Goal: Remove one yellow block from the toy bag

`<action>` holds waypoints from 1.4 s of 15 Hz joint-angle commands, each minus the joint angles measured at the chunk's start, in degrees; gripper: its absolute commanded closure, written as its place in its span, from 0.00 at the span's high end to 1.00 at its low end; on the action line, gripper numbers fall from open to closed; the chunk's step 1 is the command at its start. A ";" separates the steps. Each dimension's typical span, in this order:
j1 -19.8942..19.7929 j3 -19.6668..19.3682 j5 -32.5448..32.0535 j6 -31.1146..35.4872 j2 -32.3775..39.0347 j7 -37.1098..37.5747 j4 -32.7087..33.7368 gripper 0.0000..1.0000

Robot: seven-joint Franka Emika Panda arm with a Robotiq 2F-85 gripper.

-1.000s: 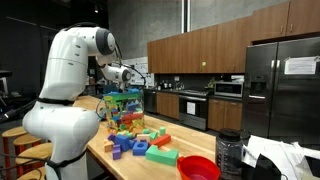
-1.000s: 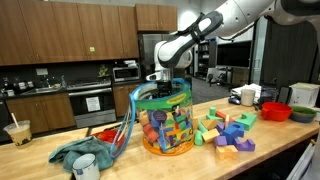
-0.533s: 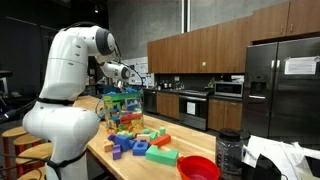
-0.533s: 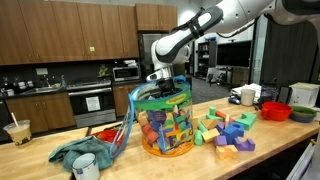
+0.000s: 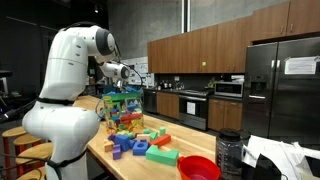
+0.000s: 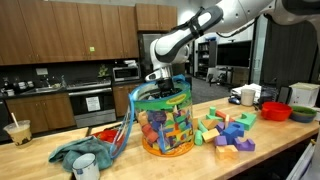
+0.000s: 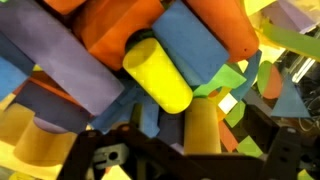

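Tightly, blocks (image 7: 190,45) hem the yellow block (image 7: 158,72); arm (image 6: 200,25) bends down, gripper (image 6: 160,82) entering the toy bag (image 6: 165,125) near the counter's (image 6: 285,137) front edge, jaws wide open.

**Where our view fails**

In an exterior view, the fingertips of the black Robotiq gripper (image 6: 160,82) vanish behind the green-blue rim of the round see-through plastic toy bag (image 6: 166,125); its jaws stand wide open. In the wrist view its dark frame is blurred and cut off at the bottom edge. Beside the rounded yellow block (image 7: 158,72), the orange block (image 7: 100,30) runs off the top edge and the long purple block (image 7: 40,70) off the left.
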 commanded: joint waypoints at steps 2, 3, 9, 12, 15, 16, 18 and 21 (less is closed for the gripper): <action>0.88 -0.15 -5.39 5.50 -0.33 3.57 -1.07 1.00; 0.92 -0.12 -6.13 5.81 -0.33 3.99 -1.08 1.00; 0.75 0.08 -6.32 9.57 -0.28 5.67 -1.75 1.00; 1.25 -0.31 -10.54 11.70 -0.46 6.20 -2.70 1.00; 1.33 -0.29 -13.99 10.01 -0.25 6.81 -2.34 1.00; 1.36 -0.24 -14.73 8.85 -0.15 6.83 -2.01 1.00; 1.36 -0.13 -15.47 7.02 0.14 6.96 -1.45 1.00; 1.20 0.19 -13.99 6.62 0.37 7.24 -1.43 1.00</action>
